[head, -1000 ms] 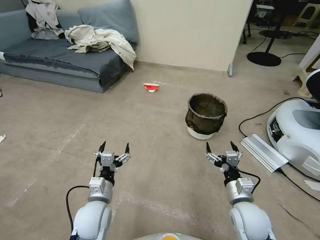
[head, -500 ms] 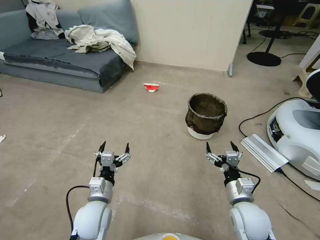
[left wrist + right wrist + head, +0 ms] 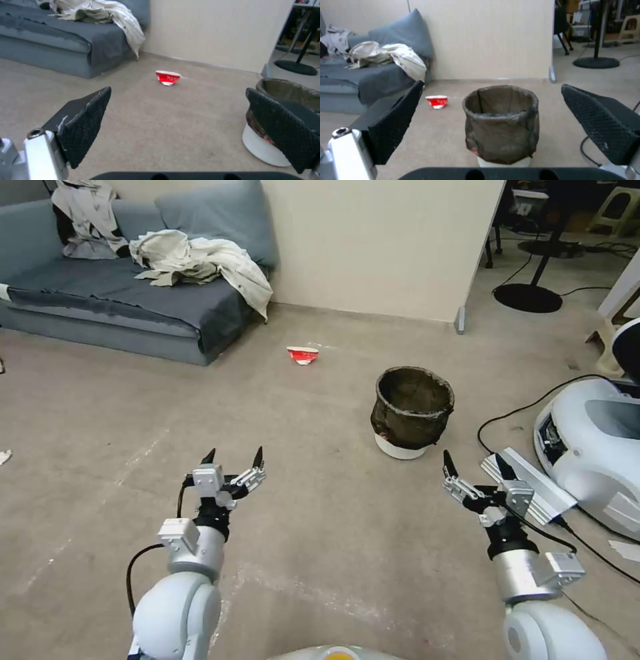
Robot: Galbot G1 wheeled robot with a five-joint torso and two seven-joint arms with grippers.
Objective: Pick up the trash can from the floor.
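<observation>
The trash can stands upright on the floor, a small white bin with a dark bag folded over its rim. My right gripper hovers open just short of it and a little to its right, fingers pointing forward. In the right wrist view the trash can sits centred between the spread fingers, some way ahead of the right gripper. My left gripper is open over bare floor, well left of the can. Past one finger in the left wrist view, the left gripper has the trash can off to its side.
A crumpled red-and-white paper cup lies beyond the can, near a grey sofa with clothes on it. A white machine, a metal rail and black cables crowd the right side. A partition wall stands behind.
My right arm has swung to the right, its gripper now farther right and slightly forward. The left arm has shifted a little left and tilted. The trash can has not moved.
</observation>
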